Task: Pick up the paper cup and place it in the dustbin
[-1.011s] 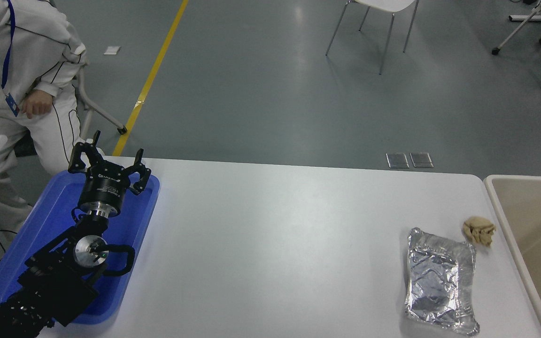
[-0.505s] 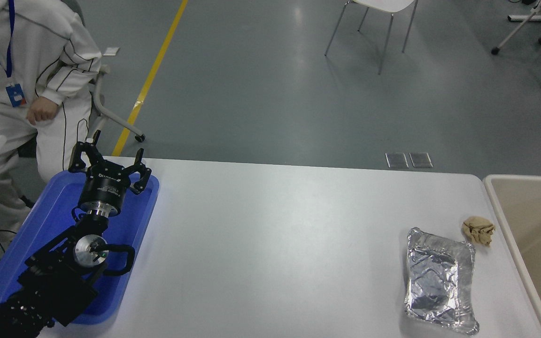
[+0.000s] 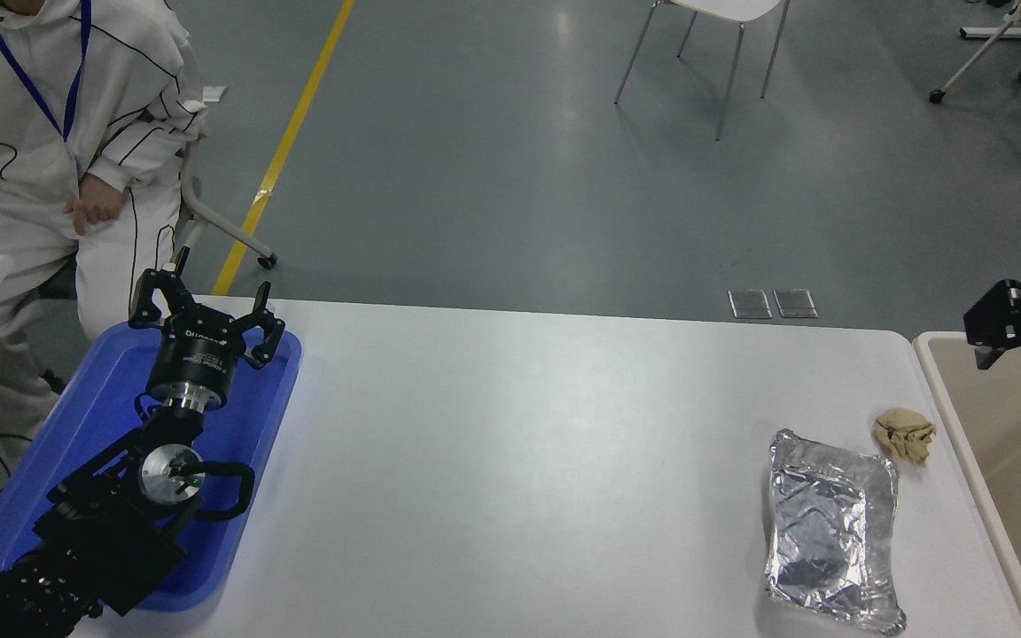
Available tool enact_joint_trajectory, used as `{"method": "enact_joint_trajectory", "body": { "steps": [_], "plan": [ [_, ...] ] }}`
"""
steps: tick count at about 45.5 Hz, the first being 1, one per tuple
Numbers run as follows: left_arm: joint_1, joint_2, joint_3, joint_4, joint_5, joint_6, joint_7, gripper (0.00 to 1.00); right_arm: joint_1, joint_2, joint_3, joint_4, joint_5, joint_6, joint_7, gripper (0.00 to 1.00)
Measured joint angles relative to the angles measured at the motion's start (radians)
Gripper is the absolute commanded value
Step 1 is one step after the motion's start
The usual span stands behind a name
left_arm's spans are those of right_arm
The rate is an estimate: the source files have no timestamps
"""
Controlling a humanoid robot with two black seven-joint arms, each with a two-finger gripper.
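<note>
The beige dustbin point(image 3: 949, 416) stands at the table's right edge, cut off by the picture's right side. The paper cup is not in view; what shows of the bin's inside holds no cup. My right gripper point(image 3: 1002, 326) comes in from the right edge and hangs above the bin's far left corner. Only part of it shows, and nothing is seen in it. My left gripper point(image 3: 207, 299) is parked, open and empty, over the blue tray point(image 3: 249, 416) at the lower left.
A silver foil pouch point(image 3: 830, 527) lies on the white table point(image 3: 519, 443) near the bin, with a small tan wad of paper point(image 3: 904, 434) just beyond it. A person in white point(image 3: 50, 151) sits at the far left. Chairs stand on the floor behind.
My right gripper has come into view from the right edge and moved up and left over the bin. The seated person has shifted to the right. The left arm has not moved.
</note>
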Motion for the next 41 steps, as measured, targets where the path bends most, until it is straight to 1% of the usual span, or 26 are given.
{"method": "enact_joint_trajectory", "body": {
  "steps": [22, 41],
  "plan": [
    [0.000, 0.000, 0.000, 0.000, 0.000, 0.000, 0.000, 1.00, 0.059, 0.137, 0.118, 0.010, 0.000, 0.011, -0.001, 1.00],
    [0.000, 0.000, 0.000, 0.000, 0.000, -0.001, 0.000, 1.00, 0.093, 0.162, 0.162, 0.011, 0.000, 0.012, 0.000, 1.00]
  ]
}}
